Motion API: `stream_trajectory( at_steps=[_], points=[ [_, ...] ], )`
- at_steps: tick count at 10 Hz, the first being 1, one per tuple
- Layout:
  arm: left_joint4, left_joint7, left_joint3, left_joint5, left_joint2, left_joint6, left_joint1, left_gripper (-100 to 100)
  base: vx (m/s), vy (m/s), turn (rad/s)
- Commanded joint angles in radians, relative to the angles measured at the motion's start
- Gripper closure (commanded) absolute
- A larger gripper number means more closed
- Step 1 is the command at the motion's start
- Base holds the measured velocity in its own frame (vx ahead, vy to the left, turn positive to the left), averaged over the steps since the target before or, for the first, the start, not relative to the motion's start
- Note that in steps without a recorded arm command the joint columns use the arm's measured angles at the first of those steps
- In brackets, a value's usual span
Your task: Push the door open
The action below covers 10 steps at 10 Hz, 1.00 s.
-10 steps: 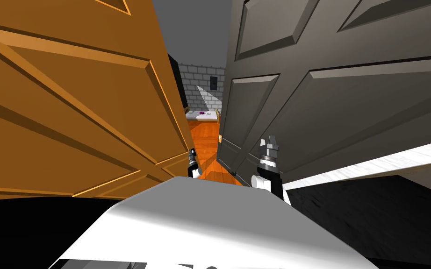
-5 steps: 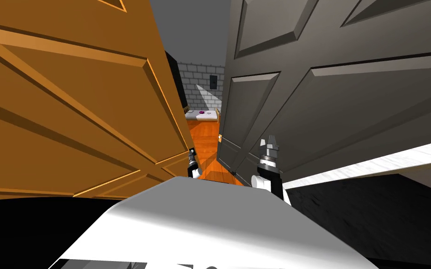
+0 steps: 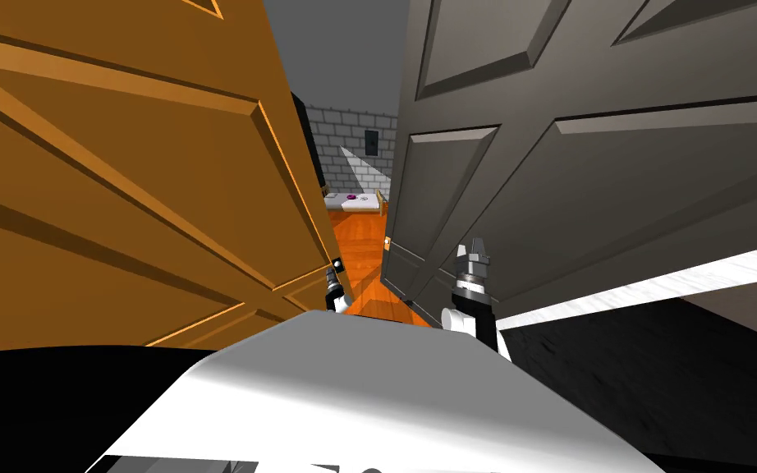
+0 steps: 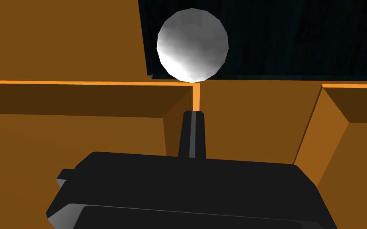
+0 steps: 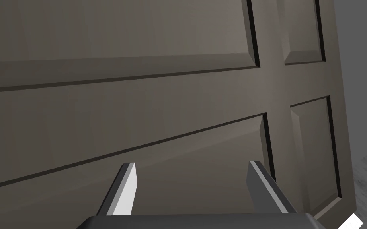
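An orange-brown panelled door (image 3: pixel 122 205) stands at my left and a dark grey panelled door (image 3: pixel 582 164) at my right, with a narrow gap between them. My left gripper (image 3: pixel 335 277) is low at the orange door's free edge. In the left wrist view its fingers (image 4: pixel 193 115) are shut together on nothing, close to the orange door (image 4: pixel 79 131), below a round grey knob (image 4: pixel 192 44). My right gripper (image 3: pixel 474 248) points at the grey door's lower part. Its fingers (image 5: pixel 190 179) stand open, close to the grey panels (image 5: pixel 139 99), with nothing between them.
Through the gap I see an orange wooden floor (image 3: pixel 362 246), a bed (image 3: pixel 355 202) and a grey brick wall (image 3: pixel 344 135). A white strip (image 3: pixel 697 283) runs along the foot of the grey door, over dark floor (image 3: pixel 656 386). Both doors hem me in closely.
My left gripper's fingers have closed from wide open to shut. The left hand has shifted slightly left at the orange door's edge. The right arm has stayed put.
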Motion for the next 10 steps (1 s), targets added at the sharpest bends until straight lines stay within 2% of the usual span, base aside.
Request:
stream_trajectory(
  at_steps=[1,2,3,4,7,9,10],
  points=[
    [-0.022,-0.015,0.0,0.016,0.022,0.002,0.008,-100,-0.156,-0.16,-0.008],
    [-0.025,-0.02,0.001,0.026,0.026,-0.001,0.008,-100,-0.164,-0.186,0.016],
    [-0.028,-0.026,0.001,0.038,0.022,-0.004,0.008,-100,-0.147,-0.191,0.007],
    [-0.032,-0.032,0.001,0.048,0.009,-0.007,0.007,-100,-0.119,-0.215,0.006],
    [-0.038,-0.043,0.002,0.069,-0.048,-0.013,0.007,-100,-0.065,-0.174,0.006],
    [-0.049,-0.048,0.002,0.069,-0.045,-0.006,0.012,-100,0.016,-0.065,0.005],
    [-0.035,-0.049,0.016,0.079,-0.012,-0.023,0.004,-100,0.022,0.095,-0.144]
  ],
)
